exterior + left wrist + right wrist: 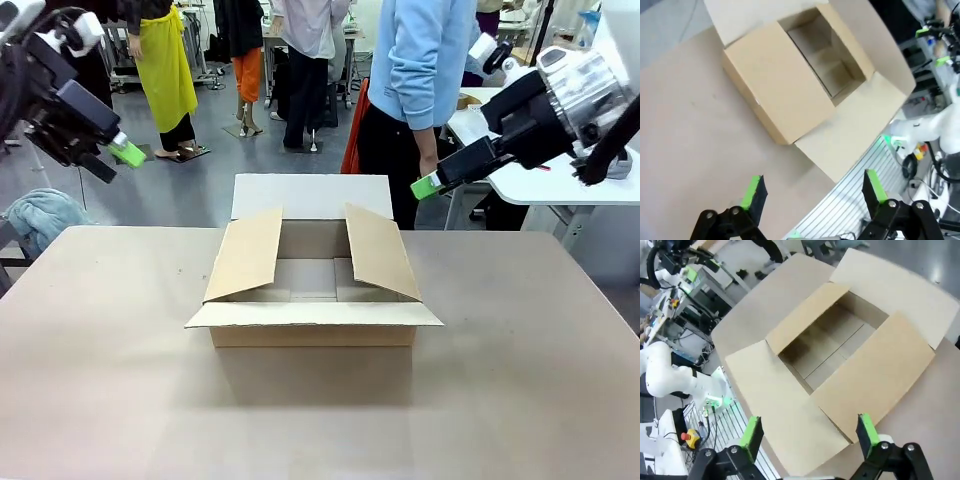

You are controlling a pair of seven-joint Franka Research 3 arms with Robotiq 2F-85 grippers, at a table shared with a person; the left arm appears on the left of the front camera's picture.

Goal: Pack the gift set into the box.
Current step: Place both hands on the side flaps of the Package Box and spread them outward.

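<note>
The box (312, 325) stands open in the middle of the table, its front and back flaps spread outward, its two side flaps leaning inward over the opening and its inside bare. In the left wrist view the box (780, 85) lies ahead, well beyond the fingers. In the right wrist view the box (880, 370) lies below, just past the fingertips. My left gripper (125, 153) hangs high at the far left, and its own camera shows the left gripper (815, 180) open and empty. My right gripper (427, 187) hovers high at the back right, and the right gripper (809, 422) is open and empty too. The gift set is out of view.
A person in a light blue top (420, 60) stands at the far side of the tan table (100, 380), behind the box. A white table (560, 185) stands at the back right. A blue-grey cloth (40, 215) lies off the table's left edge.
</note>
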